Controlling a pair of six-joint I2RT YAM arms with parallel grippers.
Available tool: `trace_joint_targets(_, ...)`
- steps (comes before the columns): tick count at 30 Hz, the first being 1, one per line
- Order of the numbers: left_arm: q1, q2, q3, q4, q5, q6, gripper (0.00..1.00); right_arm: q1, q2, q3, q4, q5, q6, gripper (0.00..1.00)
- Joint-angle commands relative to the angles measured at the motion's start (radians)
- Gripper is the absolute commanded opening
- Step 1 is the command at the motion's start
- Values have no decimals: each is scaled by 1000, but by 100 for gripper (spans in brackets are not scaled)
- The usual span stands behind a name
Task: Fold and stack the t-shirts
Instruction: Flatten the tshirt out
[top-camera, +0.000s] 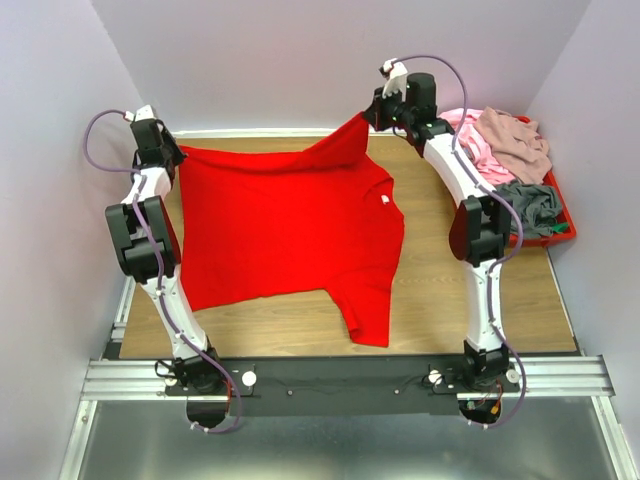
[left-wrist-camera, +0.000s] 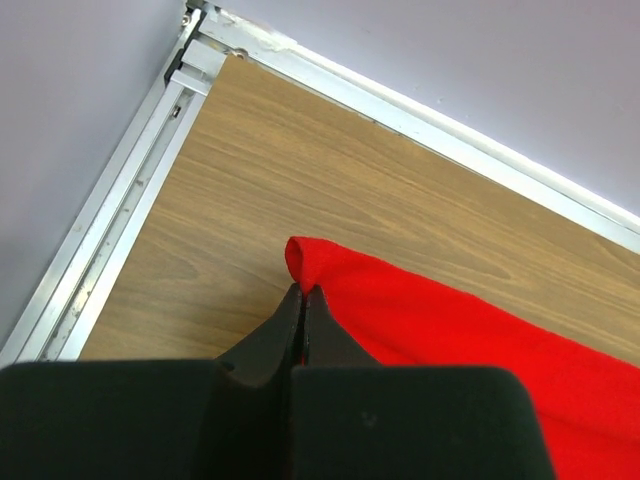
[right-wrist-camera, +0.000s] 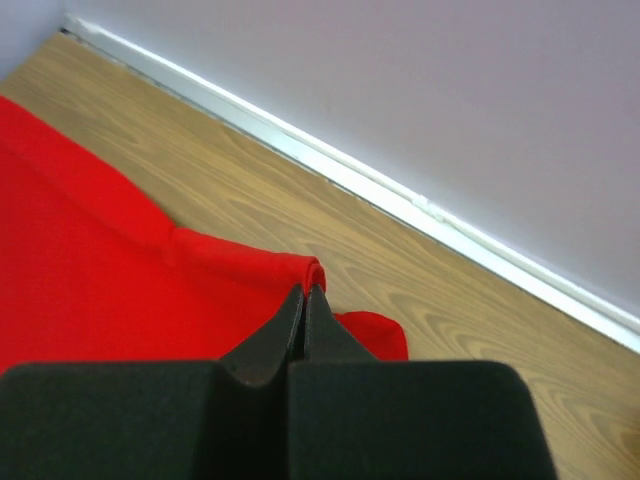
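A bright red t-shirt (top-camera: 285, 225) with a small white neck label (top-camera: 384, 199) lies spread on the wooden table. My left gripper (top-camera: 172, 152) is shut on its far left corner; the left wrist view shows the jaws (left-wrist-camera: 302, 292) pinching a fold of the red t-shirt (left-wrist-camera: 450, 320). My right gripper (top-camera: 372, 115) is shut on the far right corner and lifts it off the table; the right wrist view shows the jaws (right-wrist-camera: 304, 291) closed on the red t-shirt (right-wrist-camera: 90, 260). Pink (top-camera: 478, 150), mauve-beige (top-camera: 515, 140) and grey (top-camera: 528, 207) t-shirts lie heaped at the right.
The heaped shirts sit in a red plastic tray (top-camera: 567, 212) at the table's right edge. Lilac walls (top-camera: 300, 60) close the back and both sides. A metal rail (top-camera: 340, 375) with the arm bases runs along the near edge.
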Motion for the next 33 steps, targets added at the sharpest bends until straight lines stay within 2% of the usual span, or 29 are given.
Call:
trace_joint_targets(1,8,24,23,18,30,-4,0,25,-88,-11,8,-61,12,0)
trace_joint_targets(19,7,130,159,-40,22,-12,0,53,-154,-101,1,-15,-16,0)
trace_joint_targets(33,17,166,187,-86,19,-10,0,53,-209,-132,-19,-39,-13,1)
